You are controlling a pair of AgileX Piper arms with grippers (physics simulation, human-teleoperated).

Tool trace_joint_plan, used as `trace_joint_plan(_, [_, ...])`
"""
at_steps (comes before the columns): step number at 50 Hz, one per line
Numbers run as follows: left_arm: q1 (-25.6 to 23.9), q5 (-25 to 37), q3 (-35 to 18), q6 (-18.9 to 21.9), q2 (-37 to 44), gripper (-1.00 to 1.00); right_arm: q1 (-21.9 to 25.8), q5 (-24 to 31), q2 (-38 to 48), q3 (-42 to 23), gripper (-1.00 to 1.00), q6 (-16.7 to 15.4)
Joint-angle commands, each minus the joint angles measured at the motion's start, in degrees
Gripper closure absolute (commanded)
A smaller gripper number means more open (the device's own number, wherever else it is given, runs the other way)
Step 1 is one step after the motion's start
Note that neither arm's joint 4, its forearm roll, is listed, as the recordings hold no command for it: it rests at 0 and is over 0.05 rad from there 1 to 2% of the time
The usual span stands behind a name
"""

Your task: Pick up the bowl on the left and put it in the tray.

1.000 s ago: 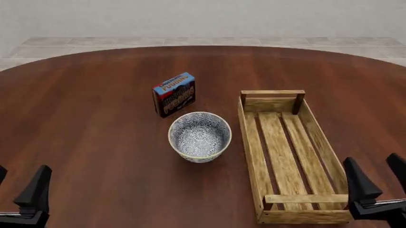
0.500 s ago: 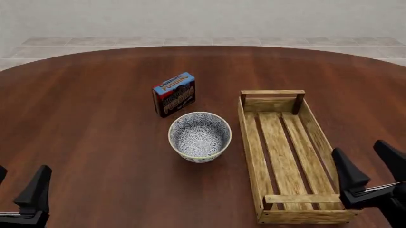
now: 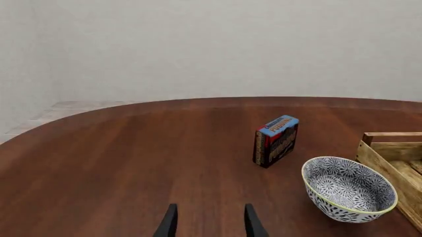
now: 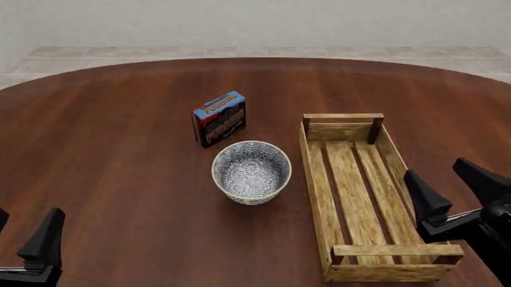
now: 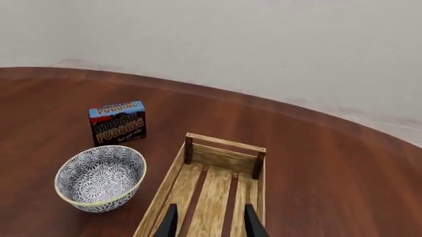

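Desk [image 4: 119,179]: round, dark reddish-brown wood w/ gloss; pale tiled floor [image 4: 96,57] and plain off-white wall [image 4: 255,21] seen beyond far edge.
Bowl [image 4: 251,171]: upright on desk, centre, just left of tray, apart from it.
Tray [image 4: 361,197]: laid lengthwise on desk, right of centre.
Pudding box [image 4: 219,118]: stood upright behind bowl, near it.
Left gripper [image 3: 209,223]: low at near-left edge, jaws apart, nothing held.
Right gripper [image 4: 459,191]: positioned over tray's near right side, jaws apart, nothing held.
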Motion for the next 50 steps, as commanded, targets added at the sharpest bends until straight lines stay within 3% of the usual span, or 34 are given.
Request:
trace_joint_plan(1, [0.0, 0.0, 0.0, 0.0, 0.0, -1.0, 1.8, 1.0, 2.5, -2.9, -1.0, -0.8])
trace_joint_plan(17, [0.0, 0.0, 0.0, 0.0, 0.0, -1.0, 2.8, 1.8, 5.9, -6.9, -1.0, -2.3])
trace_joint_plan(26, [0.0, 0.0, 0.0, 0.0, 0.0, -1.0, 4.1, 2.6, 8.3, -8.8, -1.0, -1.7])
trace_joint_plan(28, [0.0, 0.0, 0.0, 0.0, 0.0, -1.0, 4.9, 3.5, 9.2, -9.6, -1.0, 0.3])
trace_joint_plan(30, [0.0, 0.0, 0.0, 0.0, 0.0, -1.0, 4.9, 3.1, 9.9, -10.0, -1.0, -1.4])
trace_joint_plan(50, [0.0, 0.0, 0.0, 0.0, 0.0, -1.0, 7.5, 2.6, 15.9, -13.9, -1.0, -2.5])
